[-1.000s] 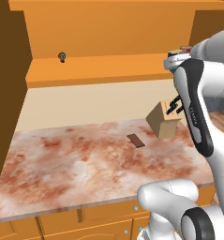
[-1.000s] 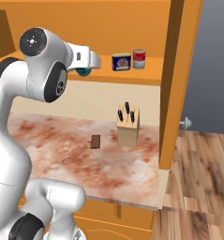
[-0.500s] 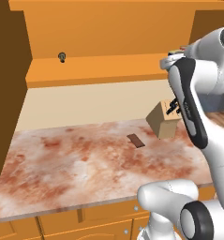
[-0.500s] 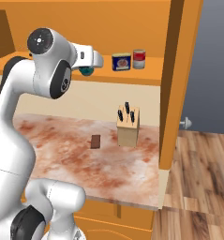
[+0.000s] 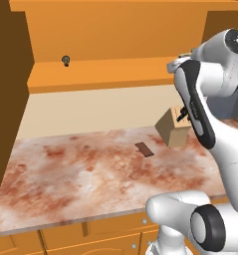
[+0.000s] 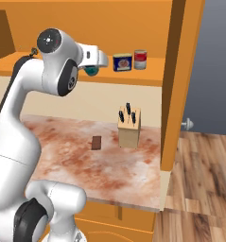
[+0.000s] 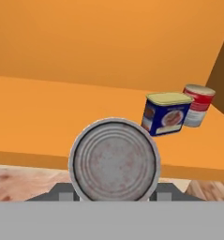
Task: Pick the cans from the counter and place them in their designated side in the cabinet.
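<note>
Since a second ago, the white arm has swung its upper joint higher and carried the teal can [image 6: 91,71] a little farther forward, toward the cabinet [image 6: 133,28] shelf, while the base and the rest of the scene hold their places.

At centre bottom of the hand view the can's silver top [image 7: 114,159] faces the camera, pinched between the gripper [image 7: 114,191] fingers, whose dark tips show at either side of it; the gripper is pressed in on the can, not spread. In the right base view the can hangs at the upper centre of the frame, just off the shelf's front edge and level with it.

This looks like the carrying step of the second can. The dark blue can [image 7: 165,113] with the yellow top already stands on the shelf at right of centre in the hand view, just beside the red-and-grey can [image 7: 197,105] near the brown side door. The next move probably calls for reaching in over the shelf, lowering the teal can onto bare board clear of those two, then letting go.

Below, the worktop [image 5: 90,169] carries a knife block [image 5: 174,130] and a small brown slab [image 5: 144,149].
</note>
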